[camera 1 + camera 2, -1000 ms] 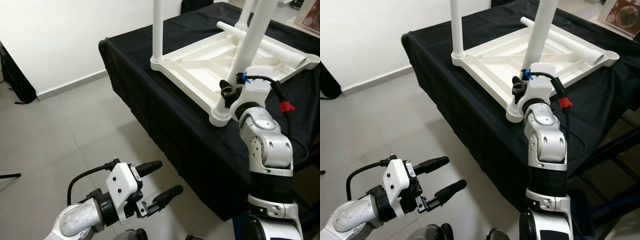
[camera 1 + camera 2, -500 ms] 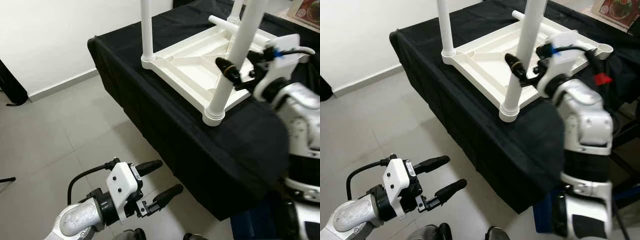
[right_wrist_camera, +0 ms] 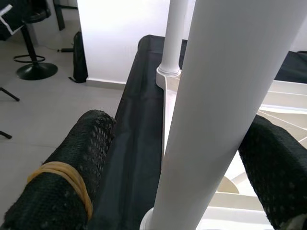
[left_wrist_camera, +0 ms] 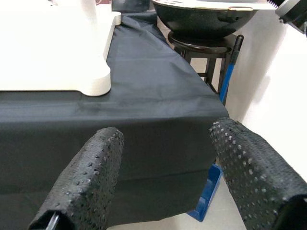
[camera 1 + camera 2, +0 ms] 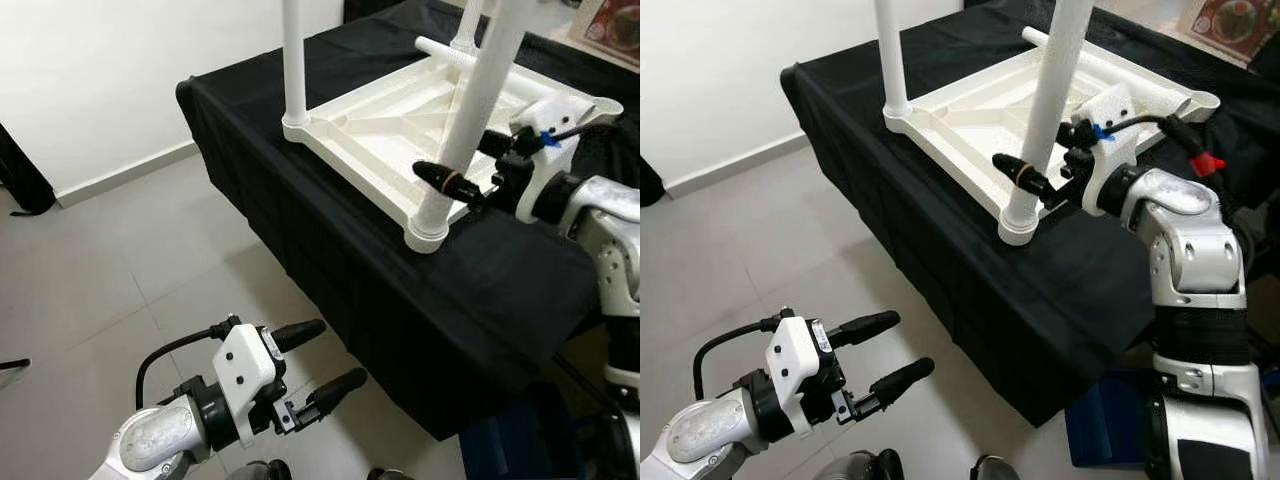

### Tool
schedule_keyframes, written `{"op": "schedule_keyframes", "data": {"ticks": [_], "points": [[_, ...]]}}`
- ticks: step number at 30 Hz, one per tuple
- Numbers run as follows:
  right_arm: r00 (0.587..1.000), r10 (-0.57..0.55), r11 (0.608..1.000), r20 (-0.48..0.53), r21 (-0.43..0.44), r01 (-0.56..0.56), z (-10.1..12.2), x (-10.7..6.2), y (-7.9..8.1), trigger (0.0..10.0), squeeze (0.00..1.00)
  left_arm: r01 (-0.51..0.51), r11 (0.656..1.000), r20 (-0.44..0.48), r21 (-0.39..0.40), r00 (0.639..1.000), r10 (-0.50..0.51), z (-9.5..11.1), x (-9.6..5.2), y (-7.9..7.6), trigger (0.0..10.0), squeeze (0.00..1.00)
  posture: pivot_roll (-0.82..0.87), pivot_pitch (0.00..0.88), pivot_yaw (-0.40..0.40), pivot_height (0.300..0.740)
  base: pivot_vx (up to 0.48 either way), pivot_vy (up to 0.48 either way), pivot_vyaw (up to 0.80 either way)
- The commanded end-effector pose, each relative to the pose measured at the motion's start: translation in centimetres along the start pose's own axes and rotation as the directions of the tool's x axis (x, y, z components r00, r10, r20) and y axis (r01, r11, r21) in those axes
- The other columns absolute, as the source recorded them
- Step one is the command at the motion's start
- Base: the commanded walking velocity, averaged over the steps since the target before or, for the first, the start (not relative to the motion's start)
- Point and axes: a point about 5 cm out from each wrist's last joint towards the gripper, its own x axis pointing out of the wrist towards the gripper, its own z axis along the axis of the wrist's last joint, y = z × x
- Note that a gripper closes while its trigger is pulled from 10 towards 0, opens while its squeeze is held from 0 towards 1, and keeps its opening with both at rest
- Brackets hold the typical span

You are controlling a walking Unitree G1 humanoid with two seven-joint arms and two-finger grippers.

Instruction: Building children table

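**Right pincer straddling near table leg, left arm idle**

Head views: white plastic table (image 5: 390,130) lies upside down on a surface draped in black cloth (image 5: 330,250), near the corner. Three legs are seated and upright: far leg (image 5: 294,60) at the back-left corner, near leg (image 5: 470,120) at the corner by the cloth edge, another at the back behind it. A fourth leg (image 5: 1120,70) lies flat across the underside, further back. Right pincer (image 5: 1052,168) is raised beside the near leg, low on it, just above the socket. One finger, with a yellow band (image 5: 447,179), shows in front of the leg, the other goes behind it. Left pincer (image 5: 322,360) is over the tiled floor (image 5: 90,290), a little above table-top height, well apart from the surface, fingers spread, holding nothing.

Left wrist view: both fingers (image 4: 81,187) wide apart, nothing between them. Beyond them: the cloth front, the near leg's socket (image 4: 96,84) on top, a blue bin (image 4: 208,189) on the floor at the corner, and a dark stool (image 4: 211,48) behind.

Right wrist view: the near leg (image 3: 220,96) runs between the two fingers (image 3: 72,177). Fingers are apart, one either side; a gap shows on the banded side, so not clamped. Contact on the other side: cannot tell. Far leg (image 3: 175,33) and cloth edge behind.
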Motion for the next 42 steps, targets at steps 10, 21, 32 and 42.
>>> {"op": "schedule_keyframes", "data": {"ticks": [10,21,32,42], "points": [[1.000,0.024,0.999,-0.016,0.028,-0.024,-2.3,1.2,-0.3,0.0,0.00,0.000,1.000,-0.020,-0.014,1.000,-0.001,-0.5,0.0,0.0,10.0,0.00,0.00,0.175,0.001,0.740,0.000,0.000,0.00],[0.977,-0.155,0.988,-0.143,-0.040,0.151,-4.3,1.7,0.6,0.0,0.00,-0.005,1.000,-0.019,-0.016,1.000,0.005,-0.6,0.0,0.0,10.0,0.00,-0.01,0.180,-0.004,0.740,0.000,0.000,0.00],[0.776,-0.597,0.758,-0.203,0.172,0.629,-4.1,3.1,6.0,0.0,0.00,0.000,1.000,-0.015,-0.014,1.000,0.000,-0.6,0.3,0.2,10.0,0.00,-0.02,0.173,-0.005,0.740,0.000,0.000,0.00],[0.777,-0.592,0.749,-0.213,0.211,0.628,-3.2,3.2,5.8,10.0,0.00,-0.003,1.000,-0.016,-0.013,1.000,0.003,-0.7,0.2,0.2,10.0,0.00,-0.02,0.173,-0.011,0.740,0.000,0.000,0.00]]}}
